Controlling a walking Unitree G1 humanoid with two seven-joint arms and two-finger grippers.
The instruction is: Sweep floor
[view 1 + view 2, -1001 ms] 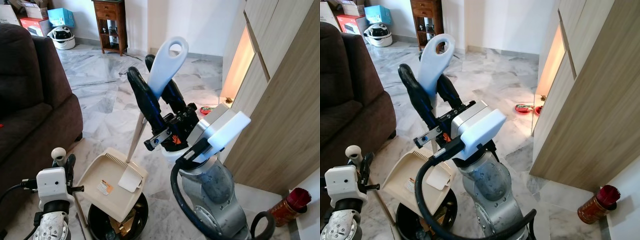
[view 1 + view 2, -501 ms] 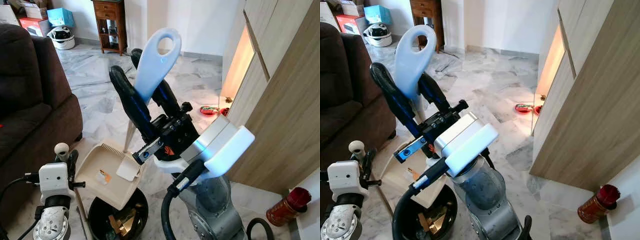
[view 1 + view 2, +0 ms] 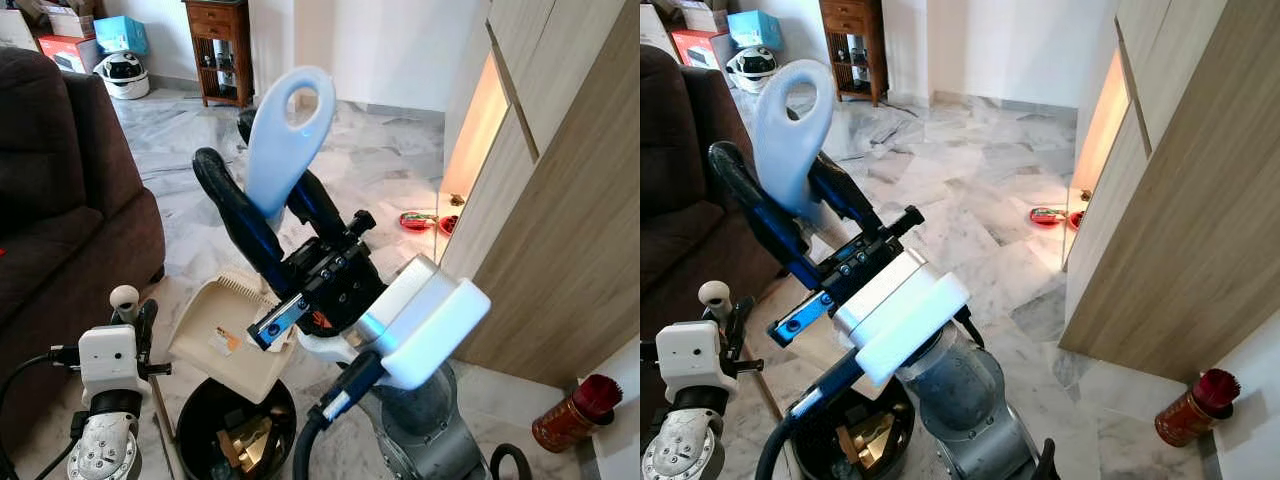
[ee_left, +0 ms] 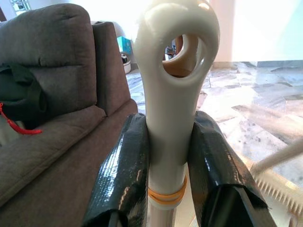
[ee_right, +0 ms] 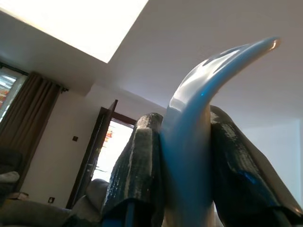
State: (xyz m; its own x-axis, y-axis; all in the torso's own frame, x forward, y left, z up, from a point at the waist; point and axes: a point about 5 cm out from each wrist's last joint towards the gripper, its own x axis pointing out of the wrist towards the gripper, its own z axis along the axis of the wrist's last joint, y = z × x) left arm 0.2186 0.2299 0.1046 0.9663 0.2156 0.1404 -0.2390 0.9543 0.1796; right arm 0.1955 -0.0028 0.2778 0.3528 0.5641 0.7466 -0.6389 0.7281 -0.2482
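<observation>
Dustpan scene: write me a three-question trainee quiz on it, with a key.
1. True or false: the right pincer is shut on the dustpan handle.
2. The cream dustpan hangs tilted above: A) the brown sofa; B) the black bin; C) the wooden cabinet.
3. Fill in: the left pincer is shut on a white handle whose top ends in a ___.

Key: 1 true; 2 B; 3 loop.

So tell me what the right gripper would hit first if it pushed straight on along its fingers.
Probably nothing near: the right gripper, shut on the pale blue dustpan handle, points upward, and its wrist view shows ceiling beyond.
</observation>
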